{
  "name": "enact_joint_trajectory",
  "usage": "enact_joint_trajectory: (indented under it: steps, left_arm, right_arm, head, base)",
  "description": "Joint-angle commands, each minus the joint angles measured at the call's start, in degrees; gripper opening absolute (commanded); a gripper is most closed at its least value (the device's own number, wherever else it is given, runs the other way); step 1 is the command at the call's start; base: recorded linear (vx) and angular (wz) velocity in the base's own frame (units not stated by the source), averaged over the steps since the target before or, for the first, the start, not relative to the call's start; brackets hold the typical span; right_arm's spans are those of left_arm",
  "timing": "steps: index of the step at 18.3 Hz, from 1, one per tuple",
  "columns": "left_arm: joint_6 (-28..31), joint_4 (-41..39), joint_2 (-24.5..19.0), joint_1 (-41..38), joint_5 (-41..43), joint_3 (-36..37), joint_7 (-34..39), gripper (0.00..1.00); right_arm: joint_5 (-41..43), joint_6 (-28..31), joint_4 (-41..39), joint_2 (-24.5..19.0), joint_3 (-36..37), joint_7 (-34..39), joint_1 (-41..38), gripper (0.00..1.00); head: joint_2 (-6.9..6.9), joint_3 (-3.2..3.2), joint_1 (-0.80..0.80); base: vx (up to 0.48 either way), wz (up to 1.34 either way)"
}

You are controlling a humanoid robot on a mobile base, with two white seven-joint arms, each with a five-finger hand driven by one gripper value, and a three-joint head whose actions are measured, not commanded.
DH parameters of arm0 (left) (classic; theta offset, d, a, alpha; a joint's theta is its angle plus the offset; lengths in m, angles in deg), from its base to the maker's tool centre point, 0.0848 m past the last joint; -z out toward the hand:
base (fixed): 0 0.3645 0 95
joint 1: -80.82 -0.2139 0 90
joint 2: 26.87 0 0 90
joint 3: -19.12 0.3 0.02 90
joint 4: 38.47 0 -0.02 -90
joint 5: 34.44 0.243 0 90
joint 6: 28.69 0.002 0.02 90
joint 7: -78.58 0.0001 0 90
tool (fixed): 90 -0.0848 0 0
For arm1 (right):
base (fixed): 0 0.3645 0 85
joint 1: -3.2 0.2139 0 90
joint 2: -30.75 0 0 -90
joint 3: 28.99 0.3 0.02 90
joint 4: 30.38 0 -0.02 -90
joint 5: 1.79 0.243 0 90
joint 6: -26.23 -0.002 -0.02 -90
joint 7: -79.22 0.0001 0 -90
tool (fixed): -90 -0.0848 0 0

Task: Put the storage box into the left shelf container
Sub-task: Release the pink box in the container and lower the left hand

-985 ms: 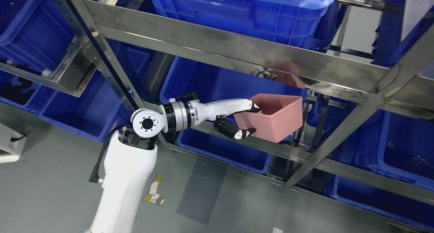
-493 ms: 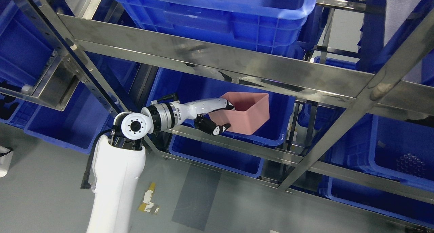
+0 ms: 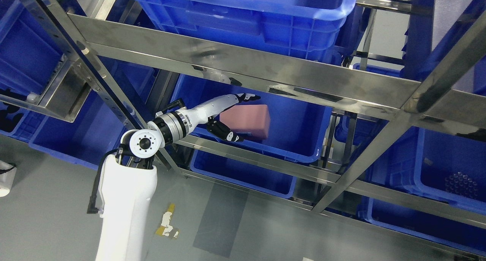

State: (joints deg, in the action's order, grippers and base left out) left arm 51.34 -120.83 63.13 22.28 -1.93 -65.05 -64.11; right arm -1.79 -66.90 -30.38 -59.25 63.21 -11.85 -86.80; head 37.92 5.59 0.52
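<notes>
The pink storage box (image 3: 253, 121) is inside the blue shelf container (image 3: 300, 120) on the middle shelf level, tilted and blurred, with its opening turned away from me. My left hand (image 3: 248, 117) reaches into the container from the lower left. Its fingers (image 3: 248, 97) are stretched out just above the box, and its thumb (image 3: 229, 135) is spread below, at the box's lower left corner. The hand looks open around the box rather than clamped on it. My right arm is out of view.
Steel shelf rails (image 3: 243, 63) cross above and below the container. More blue bins stand above (image 3: 246, 10), below (image 3: 243, 170), to the left (image 3: 57, 139) and to the right (image 3: 448, 166). The grey floor (image 3: 228, 223) lies below.
The hand carried the pink box left and deeper into the blue container. The fingers have spread off the box rim, and the box has tipped over. The camera shifted slightly.
</notes>
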Motion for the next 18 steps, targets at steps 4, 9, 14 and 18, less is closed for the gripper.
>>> enact_joint_trajectory:
  steps: [4,9,14,18]
  left_arm:
    - [-2.4,6.6,-1.0,-7.4,-20.8,10.7,22.3,0.99]
    - [-10.7,3.9,-1.0,-17.5,-26.4,11.0,44.0,0.99]
    - [-4.6,-0.9,-1.0,-18.0,-33.8,1.9,45.7,0.98]
    - [-3.7,-1.8,-1.0,-18.0,-33.8,0.5,45.5,0.98]
  right_arm:
    - [0.0,0.0,-1.0,1.0,0.0,0.0,1.1,0.99]
    - [0.0,0.0,-1.0,1.0,0.0,0.0,1.1,0.99]
    - [0.0,0.0,-1.0,1.0,0.0,0.0,1.1,0.99]
    - [0.0,0.0,-1.0,1.0,0.0,0.0,1.1,0.99]
  head:
    - [0.00,0.00,0.00]
    - [0.00,0.00,0.00]
    - [0.00,0.00,0.00]
    - [0.00,0.00,0.00]
  base:
    - [0.000,0.00]
    - [-0.001,-0.01]
    - [-0.002,0.01]
    - [0.000,0.00]
